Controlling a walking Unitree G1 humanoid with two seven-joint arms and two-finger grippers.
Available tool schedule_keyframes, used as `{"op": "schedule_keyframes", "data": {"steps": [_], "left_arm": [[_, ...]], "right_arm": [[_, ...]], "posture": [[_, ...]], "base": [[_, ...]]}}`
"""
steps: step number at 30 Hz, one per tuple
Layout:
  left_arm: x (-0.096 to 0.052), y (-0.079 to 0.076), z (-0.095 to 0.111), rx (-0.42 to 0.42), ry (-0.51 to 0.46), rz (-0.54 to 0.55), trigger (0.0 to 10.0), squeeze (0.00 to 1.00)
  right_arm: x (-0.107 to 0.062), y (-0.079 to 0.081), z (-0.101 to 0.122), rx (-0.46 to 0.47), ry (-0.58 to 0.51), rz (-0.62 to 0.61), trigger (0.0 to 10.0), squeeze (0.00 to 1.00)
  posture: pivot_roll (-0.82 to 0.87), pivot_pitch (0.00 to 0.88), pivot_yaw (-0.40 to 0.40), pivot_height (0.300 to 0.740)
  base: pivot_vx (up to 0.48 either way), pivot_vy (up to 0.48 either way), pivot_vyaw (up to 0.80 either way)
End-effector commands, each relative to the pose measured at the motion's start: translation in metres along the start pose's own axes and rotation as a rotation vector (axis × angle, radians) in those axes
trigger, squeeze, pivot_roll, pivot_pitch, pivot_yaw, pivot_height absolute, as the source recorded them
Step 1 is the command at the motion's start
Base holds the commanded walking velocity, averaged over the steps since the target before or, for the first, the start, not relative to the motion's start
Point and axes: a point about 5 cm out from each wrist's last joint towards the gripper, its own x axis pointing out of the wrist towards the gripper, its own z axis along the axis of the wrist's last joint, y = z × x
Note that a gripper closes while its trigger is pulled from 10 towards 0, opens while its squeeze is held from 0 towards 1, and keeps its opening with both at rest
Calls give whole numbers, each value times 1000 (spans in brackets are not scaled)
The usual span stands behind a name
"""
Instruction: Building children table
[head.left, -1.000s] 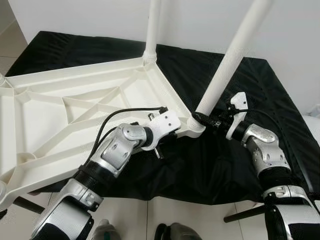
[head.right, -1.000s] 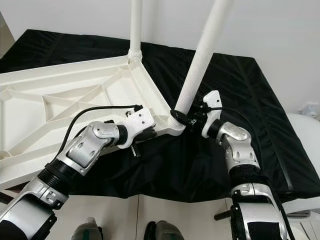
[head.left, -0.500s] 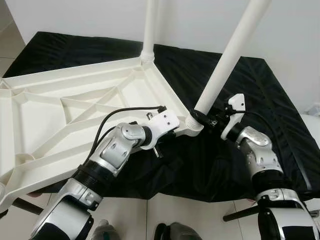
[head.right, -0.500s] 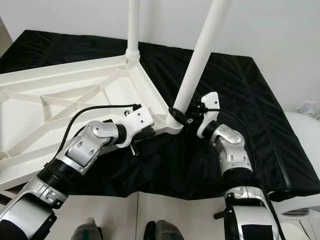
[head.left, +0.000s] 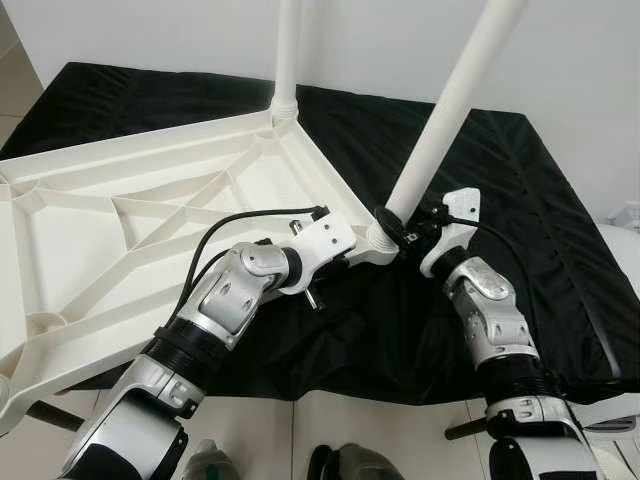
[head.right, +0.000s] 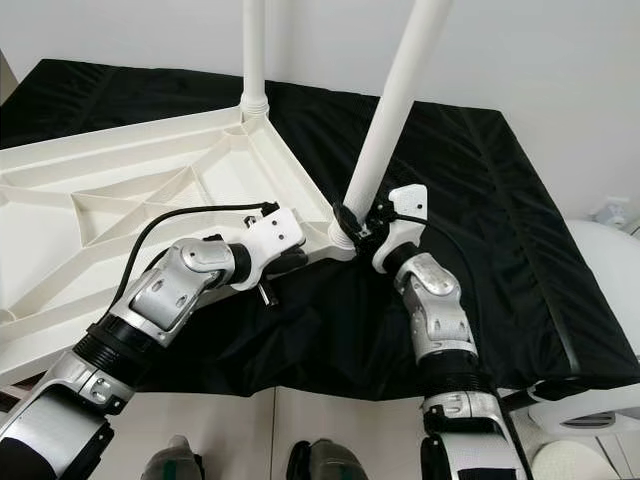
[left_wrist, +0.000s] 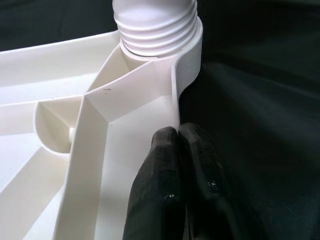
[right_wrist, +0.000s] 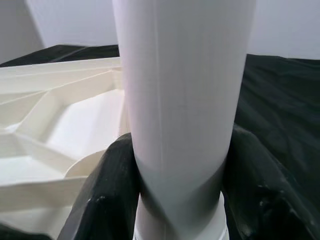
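Here the white plastic table (head.left: 150, 220) lies upside down on a black cloth (head.left: 520, 200), its ribbed underside facing up and filling the scene from 9 o'clock toward the centre. A far leg (head.left: 287, 50) stands upright in the corner socket at about 12 o'clock, and a near leg (head.left: 450, 105) rises slanting from the corner socket near the centre toward 1 o'clock. The left hand (left_wrist: 175, 165), at about 7 o'clock from that near corner, has its two black fingers pressed together on the thin outer wall of the frame, pinching the rim just beside the ribbed socket collar (left_wrist: 155, 30). The right hand (right_wrist: 175, 170), at about 4 o'clock from the same corner, has its fingers spread around the base of the near leg, one on each side and touching it, low down just above the socket. Judging by the thin walls and hollow ribs, the table is probably light and stiff but smooth, so the rim may slip or flex under a narrow pinch; a hold on a rib junction near a corner looks firmer. The leg is a smooth round tube, likely slippery to twist, so gripping close to its base, where leverage on the joint is smallest, seems wisest. I can read no brand, label or writing on any part.
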Motion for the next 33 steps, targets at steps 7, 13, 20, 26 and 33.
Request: {"op": "schedule_keyframes", "data": {"steps": [7,13,20,26,33], "left_arm": [[9,-18,7,12,-27,-107,10000,0],[9,-18,8,14,-29,-110,10000,0],[10,-18,8,23,-28,-112,10000,0],[11,-20,8,24,-30,-116,10000,0],[12,-21,8,22,-32,-116,10000,0]], "right_arm": [[-1,0,1,92,-6,-342,10000,0],[1,11,4,113,-9,-434,10000,0],[2,23,11,116,-16,-577,10000,0],[-2,21,13,95,-21,-558,10000,1000],[-5,20,15,129,-68,-506,10000,1000]], "posture": [[54,29,-102,740],[56,19,-101,740],[55,8,-99,740],[54,0,-107,740],[53,0,-113,740]], "base": [[0,0,0],[0,0,0],[0,0,0],[0,0,0],[0,0,0]]}}
